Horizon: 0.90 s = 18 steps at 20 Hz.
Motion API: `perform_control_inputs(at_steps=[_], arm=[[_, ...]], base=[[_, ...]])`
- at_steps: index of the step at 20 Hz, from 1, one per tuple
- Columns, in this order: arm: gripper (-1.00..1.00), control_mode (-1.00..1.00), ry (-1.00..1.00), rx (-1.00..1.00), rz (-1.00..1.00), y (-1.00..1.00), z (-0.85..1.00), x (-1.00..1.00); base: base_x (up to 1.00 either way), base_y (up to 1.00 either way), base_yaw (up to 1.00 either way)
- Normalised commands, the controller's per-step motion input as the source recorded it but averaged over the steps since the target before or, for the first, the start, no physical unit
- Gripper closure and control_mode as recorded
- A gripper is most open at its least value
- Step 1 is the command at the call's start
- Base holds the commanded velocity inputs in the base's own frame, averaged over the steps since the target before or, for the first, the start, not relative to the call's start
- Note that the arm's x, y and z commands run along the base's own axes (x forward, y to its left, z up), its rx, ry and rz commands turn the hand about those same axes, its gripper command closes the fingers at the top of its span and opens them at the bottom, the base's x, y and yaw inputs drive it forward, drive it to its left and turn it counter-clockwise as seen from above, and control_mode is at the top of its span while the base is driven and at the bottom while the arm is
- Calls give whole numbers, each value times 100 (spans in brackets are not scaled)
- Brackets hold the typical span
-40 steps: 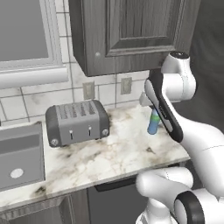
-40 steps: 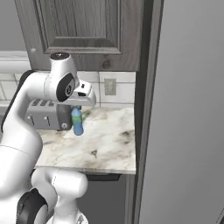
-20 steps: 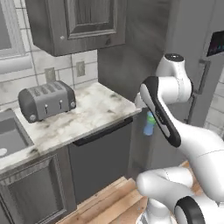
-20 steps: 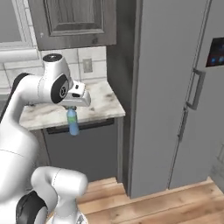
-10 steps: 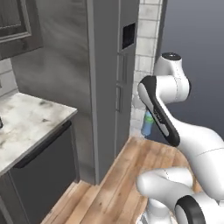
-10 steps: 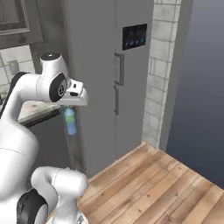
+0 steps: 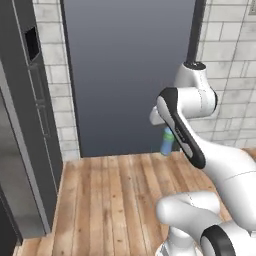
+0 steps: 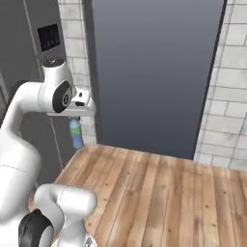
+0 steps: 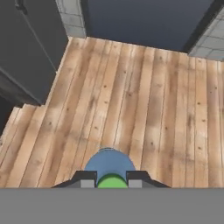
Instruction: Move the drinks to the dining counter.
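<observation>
While it hangs upright in mid-air over the light wooden plank floor point(image 9: 144, 109), the slim blue bottle with a green band point(image 8: 75, 133) is pinched at its top by the robot's two-finger gripper point(image 9: 111, 178), jaws clamped snug on it. Behind it there's a big dark blue-grey wall panel point(image 7: 130, 70), pale brick tiles point(image 8: 226, 96) either side, and a tall grey fridge point(image 7: 22, 140) off to the left.

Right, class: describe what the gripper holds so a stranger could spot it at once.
Find the dark doorway in the pale brick wall, above the wood floor. Left of it the white arm's gripper is shut on a slim blue bottle hanging upright, light-blue top up, green band below it, the one small coloured thing here.
</observation>
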Motion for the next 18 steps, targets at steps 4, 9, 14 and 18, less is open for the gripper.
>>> perform_control_inputs(at_steps=[4,9,14,18], arm=[[100,100,0,0,0,0,0,0],[100,100,0,0,0,0,0,0],[100,100,0,0,0,0,0,0],[100,100,0,0,0,0,0,0]], base=[[-58,0,-94],[-40,0,-99],[-15,0,-100],[0,5,-99]])
